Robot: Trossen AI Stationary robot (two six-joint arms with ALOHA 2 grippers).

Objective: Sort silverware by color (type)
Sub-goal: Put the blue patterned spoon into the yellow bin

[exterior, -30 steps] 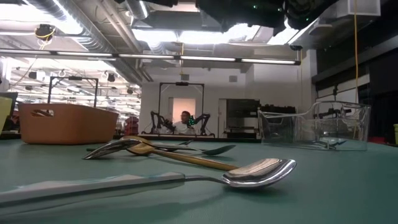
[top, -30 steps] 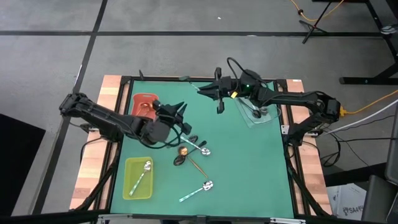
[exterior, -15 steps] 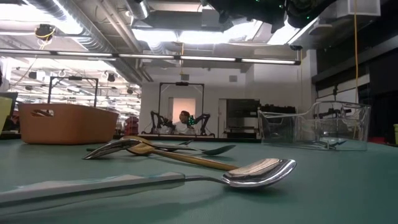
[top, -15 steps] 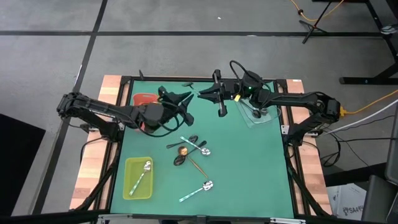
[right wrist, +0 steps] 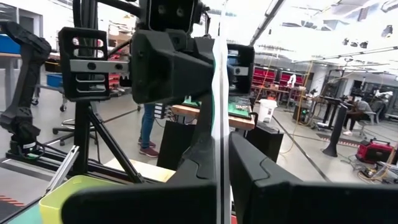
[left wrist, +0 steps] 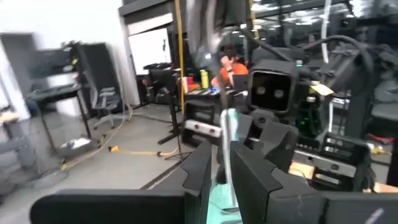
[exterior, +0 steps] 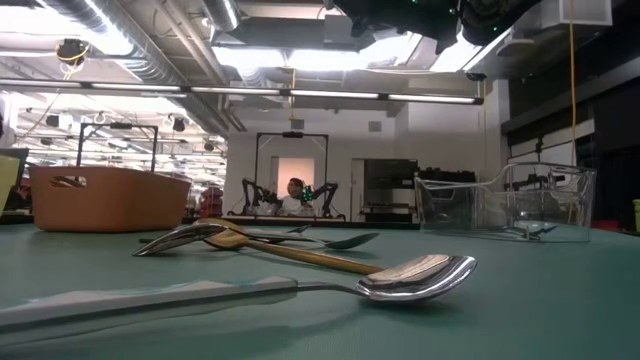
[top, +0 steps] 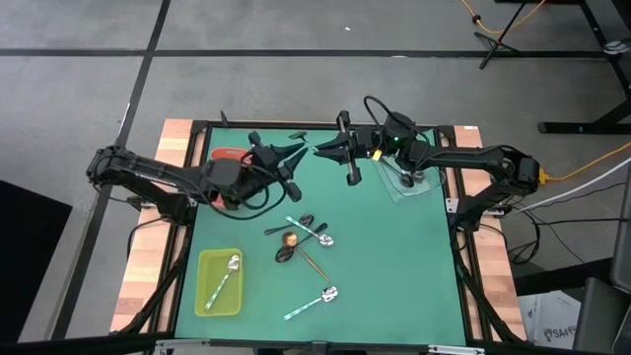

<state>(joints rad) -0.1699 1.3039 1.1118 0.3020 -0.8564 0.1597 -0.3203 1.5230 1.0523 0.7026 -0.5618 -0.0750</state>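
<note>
Mint-handled spoon [exterior: 300, 290] lies nearest you on the tabletop [top: 394, 276], with the mixed pile [top: 301, 237] just behind it, unmoved. 1 mint spoon already sits in the yellow-green tray [top: 203, 296]. Farther back, your left end effector [top: 292, 158] has swung up from the pile to face the right end effector [top: 327, 148]. Only right looks pinched on the held spoon [left wrist: 225, 134]: left still slightly open by its handle, right clamped fully shut. Likely a handover, with right releasing next.

From where I stand, no writing, label, brand, number or sign can be made out anywhere except on a white box beside the table, neither on the arms, the trays, the spoons, nor on the gear in the room behind.
</note>
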